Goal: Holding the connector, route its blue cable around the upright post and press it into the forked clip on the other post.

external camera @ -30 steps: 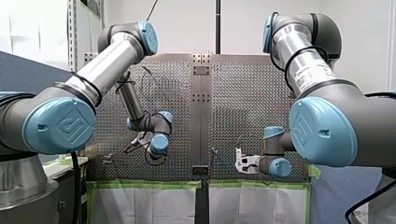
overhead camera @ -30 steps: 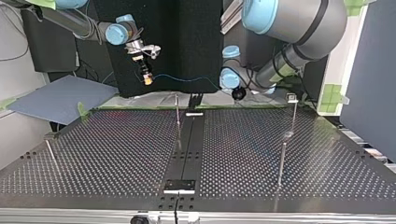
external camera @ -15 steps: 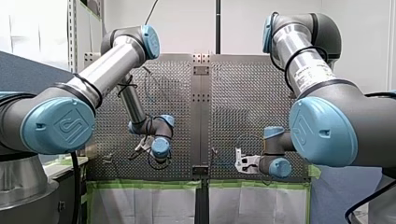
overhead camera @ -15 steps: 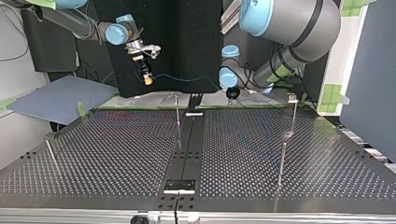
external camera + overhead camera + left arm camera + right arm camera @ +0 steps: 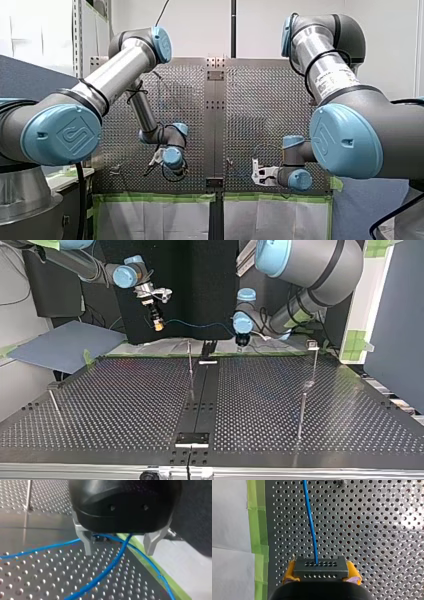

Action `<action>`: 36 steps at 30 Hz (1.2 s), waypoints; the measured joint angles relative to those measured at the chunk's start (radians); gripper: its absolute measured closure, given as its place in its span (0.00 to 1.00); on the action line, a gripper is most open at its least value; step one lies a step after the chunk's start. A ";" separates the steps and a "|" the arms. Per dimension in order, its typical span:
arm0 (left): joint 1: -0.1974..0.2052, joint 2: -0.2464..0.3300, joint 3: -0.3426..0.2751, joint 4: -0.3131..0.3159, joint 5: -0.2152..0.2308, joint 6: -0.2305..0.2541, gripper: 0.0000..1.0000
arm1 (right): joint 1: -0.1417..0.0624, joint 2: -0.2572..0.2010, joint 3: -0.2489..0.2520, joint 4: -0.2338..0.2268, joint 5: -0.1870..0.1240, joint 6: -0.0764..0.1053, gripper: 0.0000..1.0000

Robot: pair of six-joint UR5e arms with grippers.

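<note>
The metal fingers (image 5: 88,545) of my left gripper (image 5: 118,553) stand wide apart and clamp nothing. The blue cable (image 5: 117,560) runs loose between them, just above the perforated surface (image 5: 37,580). That arm comes in from the front view's left and folds down, with its wrist low by the surface's near edge. The cable spans across to my right gripper (image 5: 321,565), whose yellow pads (image 5: 289,573) are closed on the black connector (image 5: 321,571). The cable leaves the connector's face straight ahead of the fingers. This arm enters from the front view's right, its gripper pointing down at the surface.
</note>
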 joint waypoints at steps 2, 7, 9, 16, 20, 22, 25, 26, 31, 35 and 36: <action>-0.005 0.000 0.000 -0.002 0.004 -0.017 0.01 | 0.000 0.000 0.000 0.000 0.001 0.000 1.00; -0.020 0.000 0.000 0.010 0.005 -0.061 0.01 | 0.000 0.000 0.000 0.000 0.000 0.000 1.00; -0.023 0.000 -0.001 0.021 0.005 -0.077 0.01 | 0.000 0.000 0.000 0.000 0.001 0.000 1.00; -0.026 0.000 -0.001 0.066 0.004 -0.144 0.01 | 0.000 0.000 0.000 0.000 0.000 0.000 1.00; -0.023 0.000 -0.001 0.077 0.002 -0.182 0.01 | 0.000 0.000 0.000 0.000 0.000 0.000 1.00; -0.022 0.000 -0.002 0.078 -0.007 -0.201 0.01 | 0.000 0.000 0.000 0.000 0.000 -0.001 1.00; -0.021 0.000 -0.002 0.079 -0.026 -0.226 0.01 | 0.000 0.000 0.000 0.000 0.000 -0.001 1.00; -0.021 0.000 -0.003 0.079 -0.032 -0.233 0.01 | 0.000 0.000 0.000 0.000 0.000 -0.001 1.00; -0.018 0.000 -0.015 0.080 -0.055 -0.275 0.01 | 0.001 0.000 0.000 0.000 0.000 -0.001 1.00; -0.017 0.000 -0.018 0.080 -0.058 -0.309 0.01 | 0.001 0.000 0.000 0.000 0.000 -0.001 1.00; -0.017 0.000 -0.018 0.080 -0.059 -0.316 0.01 | 0.000 0.000 0.000 0.000 0.000 -0.001 1.00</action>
